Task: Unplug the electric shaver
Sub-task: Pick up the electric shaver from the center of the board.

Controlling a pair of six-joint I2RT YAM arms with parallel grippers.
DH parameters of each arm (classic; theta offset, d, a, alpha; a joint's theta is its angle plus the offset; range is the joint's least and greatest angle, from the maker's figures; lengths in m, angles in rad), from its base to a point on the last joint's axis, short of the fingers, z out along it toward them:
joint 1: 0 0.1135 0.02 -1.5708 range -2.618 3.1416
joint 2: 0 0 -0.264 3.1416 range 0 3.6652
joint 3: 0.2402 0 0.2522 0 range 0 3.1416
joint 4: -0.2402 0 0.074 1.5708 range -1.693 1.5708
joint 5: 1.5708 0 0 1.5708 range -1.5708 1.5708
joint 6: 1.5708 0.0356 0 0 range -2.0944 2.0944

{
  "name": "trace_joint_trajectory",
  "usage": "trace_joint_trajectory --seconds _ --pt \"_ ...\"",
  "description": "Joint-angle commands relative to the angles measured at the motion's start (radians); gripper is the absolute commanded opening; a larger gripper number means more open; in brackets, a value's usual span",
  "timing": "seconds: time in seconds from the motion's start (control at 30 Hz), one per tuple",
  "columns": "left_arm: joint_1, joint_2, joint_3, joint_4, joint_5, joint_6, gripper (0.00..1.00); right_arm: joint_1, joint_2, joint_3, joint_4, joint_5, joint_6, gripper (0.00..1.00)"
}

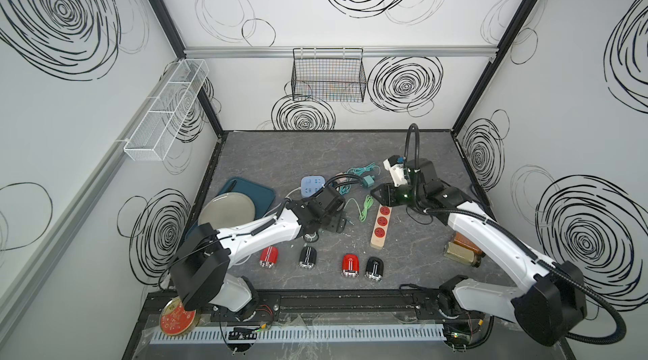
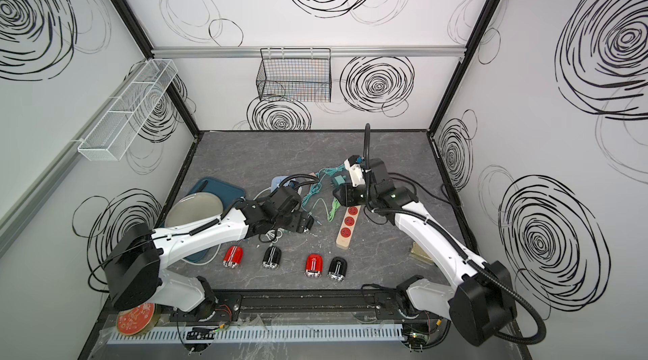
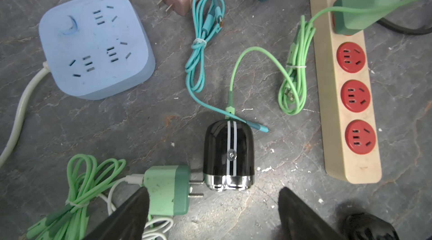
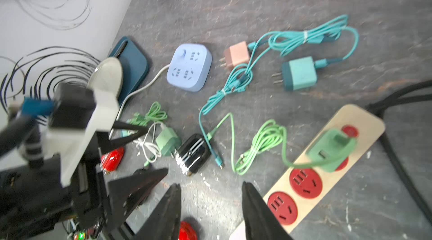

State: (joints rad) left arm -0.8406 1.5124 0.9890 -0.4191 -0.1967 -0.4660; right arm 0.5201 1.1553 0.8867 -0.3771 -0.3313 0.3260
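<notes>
Left jaws stand wide apart and empty. Just ahead of them the black electric shaver [image 3: 228,154] lies on the counter [image 3: 140,122], near the beige power strip [image 3: 330,115]. A green cable [image 3: 254,56] is plugged into the shaver's end and leads to a green charger [image 3: 364,5] seated in the strip. Right jaws hover by the strip, partly open, gripping nothing.

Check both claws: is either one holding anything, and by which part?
Nothing is held. The left claw is open, with the shaver lying loose at its tips. The right claw is open with nothing between its tips.
</notes>
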Motion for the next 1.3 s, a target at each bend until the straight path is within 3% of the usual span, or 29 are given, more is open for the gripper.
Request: trace_joint_trajectory --seconds 0.0,0.27,0.47,0.6,1.27 --pt "-0.012 0.077 0.084 -0.088 -0.040 0.038 0.90 0.066 -0.091 -0.114 0.081 -0.019 0.048 0.46" --pt "-0.005 0.246 0.205 -0.144 0.001 0.105 0.90 0.182 -0.326 -0.358 0.204 0.074 0.160 0.47" --pt "0.017 0.319 0.235 -0.154 0.052 0.123 0.87 0.199 -0.422 -0.443 0.204 0.095 0.214 0.59" --pt "0.032 0.349 0.242 -0.138 0.103 0.149 0.81 0.202 -0.437 -0.466 0.208 0.102 0.226 0.70" --pt "0.040 0.455 0.280 -0.155 0.112 0.095 0.70 0.202 -0.419 -0.456 0.179 0.165 0.243 0.69"
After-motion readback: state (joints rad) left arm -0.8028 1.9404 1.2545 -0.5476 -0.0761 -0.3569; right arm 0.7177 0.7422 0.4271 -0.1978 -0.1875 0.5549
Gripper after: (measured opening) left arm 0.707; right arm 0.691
